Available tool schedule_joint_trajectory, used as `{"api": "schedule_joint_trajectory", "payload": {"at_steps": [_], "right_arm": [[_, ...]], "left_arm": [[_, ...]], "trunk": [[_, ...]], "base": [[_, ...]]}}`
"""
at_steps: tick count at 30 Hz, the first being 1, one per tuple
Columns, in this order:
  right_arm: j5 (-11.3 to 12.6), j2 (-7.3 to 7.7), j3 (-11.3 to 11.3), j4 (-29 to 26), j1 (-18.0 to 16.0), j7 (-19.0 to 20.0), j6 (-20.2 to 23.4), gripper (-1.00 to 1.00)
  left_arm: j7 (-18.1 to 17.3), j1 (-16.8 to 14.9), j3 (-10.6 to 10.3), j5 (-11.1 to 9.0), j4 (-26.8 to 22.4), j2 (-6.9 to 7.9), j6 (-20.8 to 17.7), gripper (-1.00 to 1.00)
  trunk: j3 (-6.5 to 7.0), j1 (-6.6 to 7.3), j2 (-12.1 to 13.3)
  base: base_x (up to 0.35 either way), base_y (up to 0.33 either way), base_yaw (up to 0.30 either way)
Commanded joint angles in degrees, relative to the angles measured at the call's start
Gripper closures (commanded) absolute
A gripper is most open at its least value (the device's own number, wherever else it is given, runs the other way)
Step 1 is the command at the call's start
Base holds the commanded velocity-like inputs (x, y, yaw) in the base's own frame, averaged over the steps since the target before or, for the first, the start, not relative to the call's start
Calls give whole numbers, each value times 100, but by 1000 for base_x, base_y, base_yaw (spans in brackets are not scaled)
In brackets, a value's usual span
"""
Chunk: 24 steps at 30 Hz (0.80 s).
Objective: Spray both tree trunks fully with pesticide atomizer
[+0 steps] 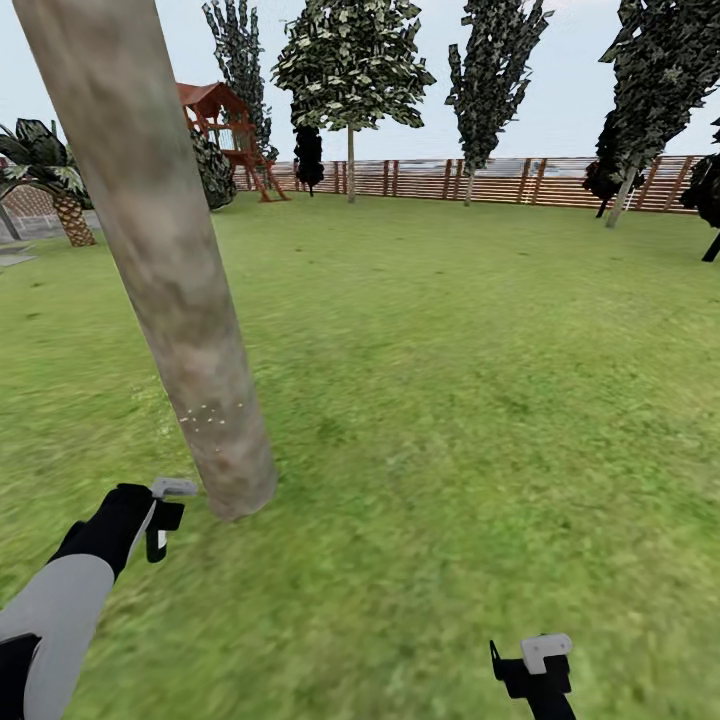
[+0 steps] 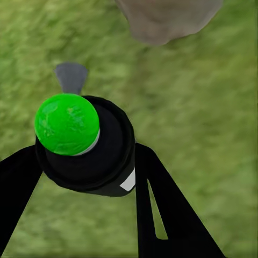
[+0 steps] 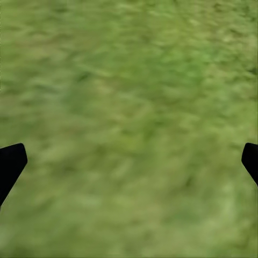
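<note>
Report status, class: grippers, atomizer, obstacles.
Left gripper shut on black green-capped atomizer. Right gripper open. Few specks on mottled grey-beige trunk. Nothing blocking.

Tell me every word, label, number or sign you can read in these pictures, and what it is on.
None can be read.
The black pesticide atomizer with the bright green cap, held between the left gripper fingers, carries a small white patch with no legible print.
The mottled grey-beige tree trunk bears only whitish specks.

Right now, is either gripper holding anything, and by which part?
The left gripper holds the pesticide atomizer, its fingers clamped on the black body below the green cap. The right gripper is open over grass, holding nothing.
</note>
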State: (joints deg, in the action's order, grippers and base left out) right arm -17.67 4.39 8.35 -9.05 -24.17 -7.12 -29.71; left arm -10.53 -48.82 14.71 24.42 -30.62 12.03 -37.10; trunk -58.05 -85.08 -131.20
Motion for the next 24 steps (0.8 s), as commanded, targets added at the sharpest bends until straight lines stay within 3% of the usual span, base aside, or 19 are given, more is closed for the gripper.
{"api": "schedule_joint_trajectory", "payload": {"at_steps": [1,6,12,19,22,24], "right_arm": [[0,0,0,0,0,0,0,-100],[0,0,5,0,0,0,0,-100],[-8,0,6,0,0,0,0,-100],[-9,0,0,8,0,0,0,-100],[-9,0,0,1,0,0,0,-100],[-9,0,0,2,0,0,0,-100]], "left_arm": [[-1,3,7,2,-43,1,1,100],[7,4,9,1,-92,9,32,100],[50,33,14,-22,284,-14,592,100],[225,40,39,-16,245,-207,639,100],[521,44,430,2,299,-200,655,100],[629,85,561,5,329,-162,659,100]], "trunk": [[0,0,0],[0,0,0],[0,0,0],[0,0,0],[0,0,0],[0,0,0]], "base": [[2,-19,52],[0,-209,224],[64,-269,135],[34,-272,2],[81,-272,0],[84,-272,0]]}}
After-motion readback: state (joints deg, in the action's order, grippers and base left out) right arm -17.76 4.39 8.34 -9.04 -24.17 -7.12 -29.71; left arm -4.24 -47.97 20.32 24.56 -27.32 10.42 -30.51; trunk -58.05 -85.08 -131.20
